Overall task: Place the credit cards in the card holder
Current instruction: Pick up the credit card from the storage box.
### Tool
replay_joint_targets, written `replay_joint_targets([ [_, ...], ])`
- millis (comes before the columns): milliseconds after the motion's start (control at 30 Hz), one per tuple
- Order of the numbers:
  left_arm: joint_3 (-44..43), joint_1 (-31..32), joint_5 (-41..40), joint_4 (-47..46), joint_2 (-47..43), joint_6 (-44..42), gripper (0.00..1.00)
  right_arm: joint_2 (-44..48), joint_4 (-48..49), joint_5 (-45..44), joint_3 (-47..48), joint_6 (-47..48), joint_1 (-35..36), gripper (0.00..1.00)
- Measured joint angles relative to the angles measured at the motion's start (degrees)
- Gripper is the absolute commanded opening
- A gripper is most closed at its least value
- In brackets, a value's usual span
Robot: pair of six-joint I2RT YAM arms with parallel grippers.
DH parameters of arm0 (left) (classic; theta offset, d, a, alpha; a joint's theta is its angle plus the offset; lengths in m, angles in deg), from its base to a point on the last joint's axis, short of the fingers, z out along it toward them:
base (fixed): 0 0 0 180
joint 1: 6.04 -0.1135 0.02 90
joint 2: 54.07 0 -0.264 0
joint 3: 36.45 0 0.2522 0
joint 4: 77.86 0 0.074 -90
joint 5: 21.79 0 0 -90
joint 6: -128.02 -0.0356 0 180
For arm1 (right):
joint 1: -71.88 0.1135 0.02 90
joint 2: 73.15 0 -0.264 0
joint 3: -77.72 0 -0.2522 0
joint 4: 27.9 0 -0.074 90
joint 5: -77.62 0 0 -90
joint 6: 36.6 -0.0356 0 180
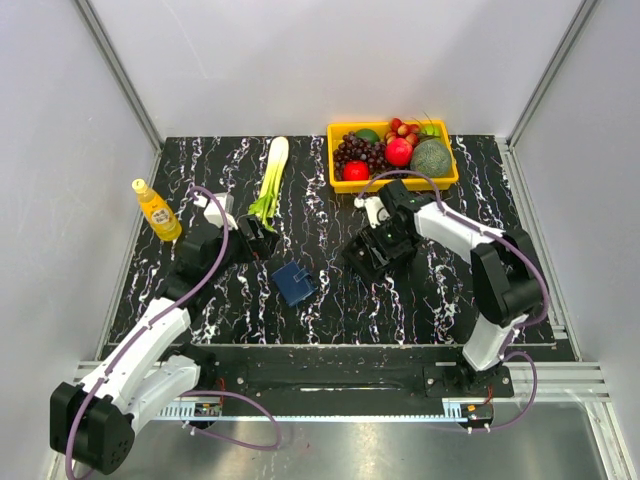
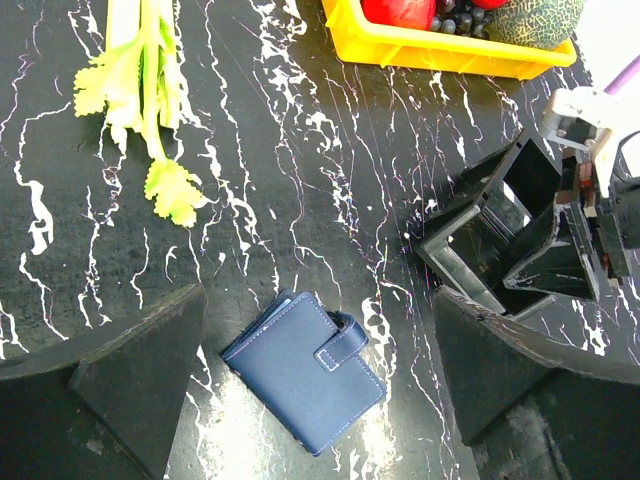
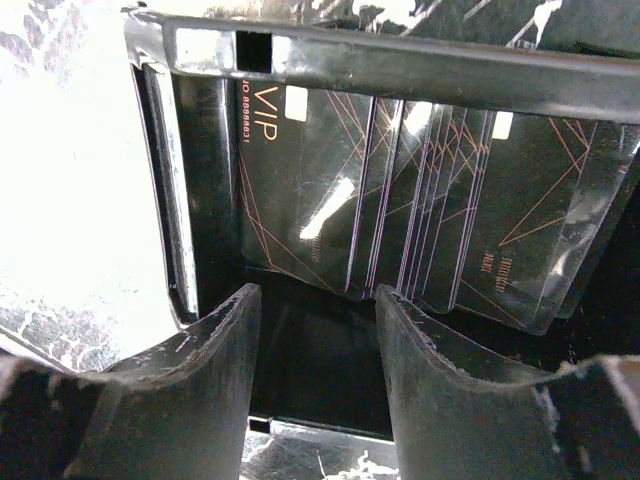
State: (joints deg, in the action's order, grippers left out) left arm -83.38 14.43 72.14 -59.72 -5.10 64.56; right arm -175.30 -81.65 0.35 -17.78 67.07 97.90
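The card holder [image 1: 294, 283], a small navy wallet shut by its strap, lies flat at mid-table. In the left wrist view the card holder [image 2: 305, 370] sits below and between my left gripper's [image 2: 318, 305] wide-open fingers, untouched. Several black credit cards [image 3: 400, 200] with copper lines and "VIP" lettering stand fanned inside a black tray [image 3: 400, 60]. My right gripper [image 3: 315, 300] reaches into that tray [image 1: 372, 252], jaws partly open with nothing between them, the tips just short of the cards' lower edges. From above, the right gripper [image 1: 385, 240] hides the cards.
A yellow bin [image 1: 392, 183] of fruit stands at the back right, close behind the right arm. A celery stalk [image 1: 272, 175] lies at the back centre and a yellow bottle [image 1: 157, 210] stands at the left. The left gripper [image 1: 258, 235] hovers near the celery's leaves.
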Motion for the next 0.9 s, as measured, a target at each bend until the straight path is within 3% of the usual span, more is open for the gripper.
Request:
replay_joint_targets([
  [133, 0.00, 0.00, 0.50, 0.07, -0.09, -0.11, 0.99, 3.80, 0.59, -2.19, -4.02, -0.02, -0.02, 0.52],
  [300, 0.00, 0.00, 0.85, 0.22, -0.63, -0.61, 0.99, 5.51, 0.59, -4.09, -4.85, -1.16, -0.26, 0.59],
  [900, 0.00, 0.00, 1.70, 0.24, -0.85, -0.61, 0.99, 2.62, 11.91, 0.46, -4.87, -11.54, -0.37, 0.57],
])
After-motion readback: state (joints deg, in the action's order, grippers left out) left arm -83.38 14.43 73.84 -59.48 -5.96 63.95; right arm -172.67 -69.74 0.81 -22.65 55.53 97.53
